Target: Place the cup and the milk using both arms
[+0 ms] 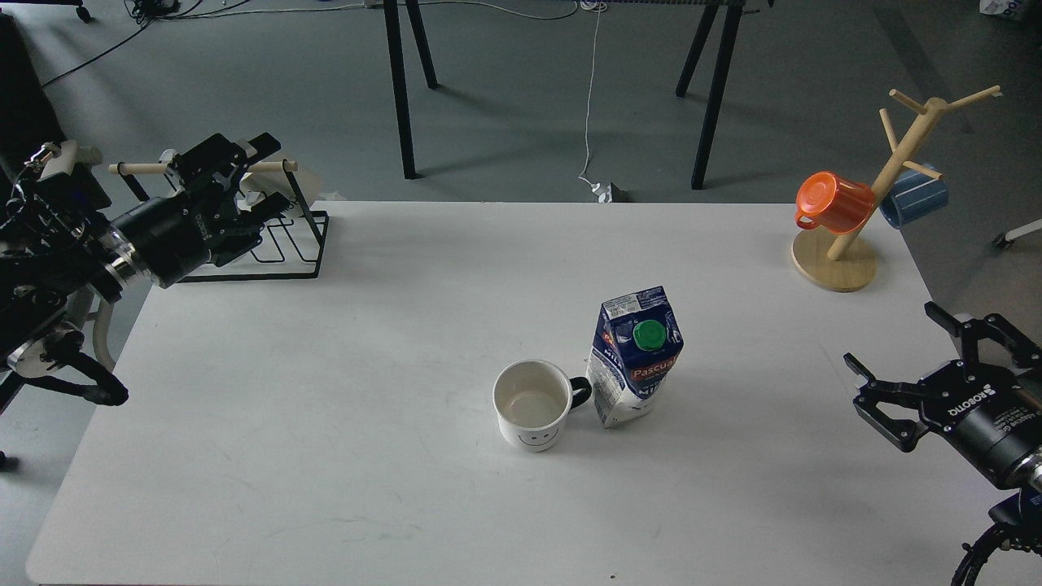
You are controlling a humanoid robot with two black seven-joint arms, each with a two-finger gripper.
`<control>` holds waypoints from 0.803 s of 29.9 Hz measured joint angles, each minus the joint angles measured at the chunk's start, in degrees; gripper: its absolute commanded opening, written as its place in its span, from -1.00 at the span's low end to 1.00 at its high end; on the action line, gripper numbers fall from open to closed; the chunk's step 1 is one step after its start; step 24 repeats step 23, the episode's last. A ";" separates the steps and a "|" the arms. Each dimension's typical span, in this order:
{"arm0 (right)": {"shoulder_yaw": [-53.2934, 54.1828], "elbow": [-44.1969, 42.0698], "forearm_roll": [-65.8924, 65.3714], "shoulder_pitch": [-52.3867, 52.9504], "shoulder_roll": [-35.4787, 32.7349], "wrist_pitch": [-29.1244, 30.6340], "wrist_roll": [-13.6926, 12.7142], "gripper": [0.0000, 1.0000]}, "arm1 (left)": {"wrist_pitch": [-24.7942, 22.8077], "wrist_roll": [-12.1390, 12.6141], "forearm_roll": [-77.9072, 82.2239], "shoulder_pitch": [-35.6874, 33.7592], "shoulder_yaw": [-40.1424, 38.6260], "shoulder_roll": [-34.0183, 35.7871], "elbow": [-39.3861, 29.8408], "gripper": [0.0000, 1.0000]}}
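Observation:
The white cup [533,404] with a black handle and a smiley face stands upright and empty near the middle of the white table [342,391]. The blue and white milk carton [637,354] with a green cap stands upright just right of the cup, touching or almost touching its handle. My right gripper [904,350] is open and empty at the table's right edge, well right of the carton. My left gripper [264,181] is open and empty at the back left corner, in front of a wire rack, far from the cup.
A black wire rack [301,240] with a wooden bar stands at the back left corner. A wooden mug tree [838,260] at the back right carries an orange mug [834,202] and a blue mug [916,195]. Trestle legs stand on the floor behind.

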 measured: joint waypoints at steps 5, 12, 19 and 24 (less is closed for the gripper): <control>-3.70 -6.64 0.24 9.48 -2.76 8.14 -0.42 0.97 | 0.00 0.00 -5.75 0.07 -0.02 -0.20 2.45 0.99; -8.47 -17.70 0.84 21.03 -4.35 12.51 -0.47 0.97 | 0.00 0.00 -11.61 0.17 -0.02 -0.40 3.47 0.99; -9.86 -21.73 0.86 24.59 -3.60 12.60 -0.41 0.97 | 0.00 0.00 -14.25 0.46 -0.02 -0.43 3.56 0.99; -9.88 -22.12 0.82 24.60 -2.84 12.60 -0.07 0.97 | 0.00 0.00 -14.46 0.67 -0.08 -0.39 3.57 0.99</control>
